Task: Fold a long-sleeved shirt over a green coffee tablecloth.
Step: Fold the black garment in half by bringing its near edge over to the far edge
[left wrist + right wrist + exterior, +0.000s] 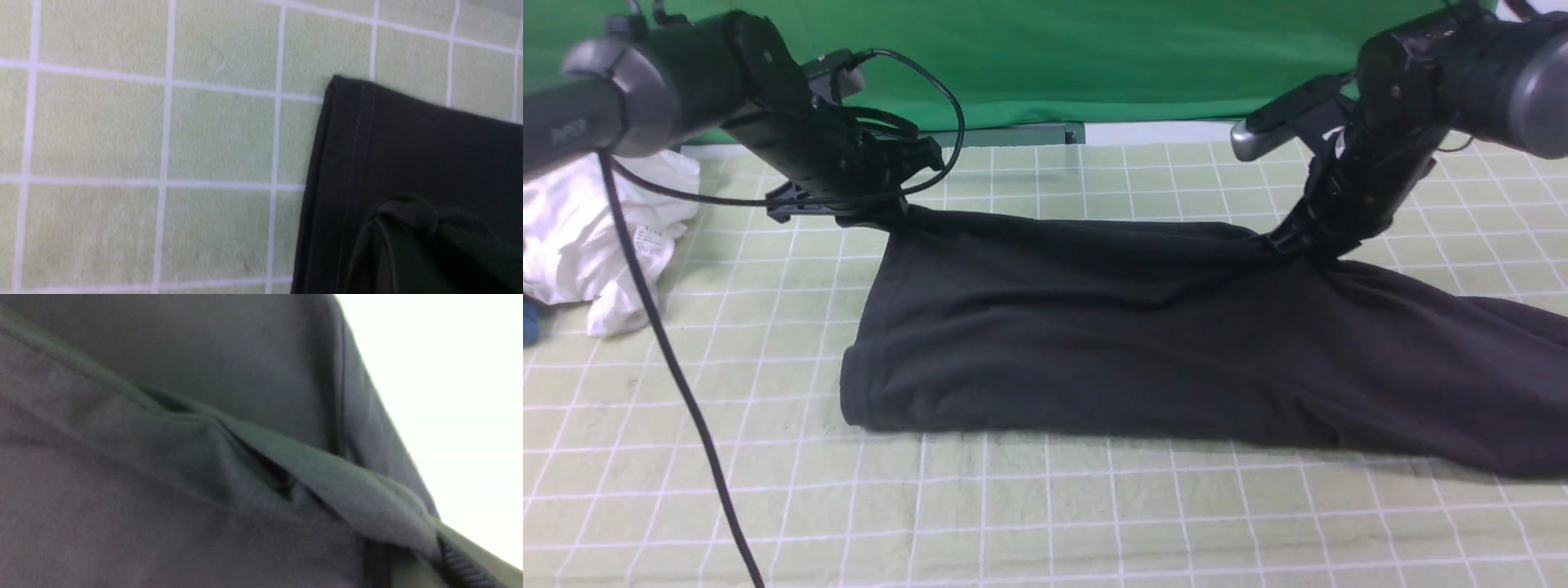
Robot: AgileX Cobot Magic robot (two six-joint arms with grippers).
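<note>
Green backdrop (1094, 57); checked green coffee tablecloth (1094, 523); left pincer (882, 214), right pincer (1282, 243) clamped on long-sleeved shirt (1094, 343) far edge.

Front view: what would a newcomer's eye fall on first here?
A black long-sleeved shirt lies across the middle of the grid-lined green tablecloth, its far edge pulled up at two points. The left gripper pinches the far left corner, the right gripper the far edge further right. A crumpled white garment sits at the tablecloth's left edge.
</note>
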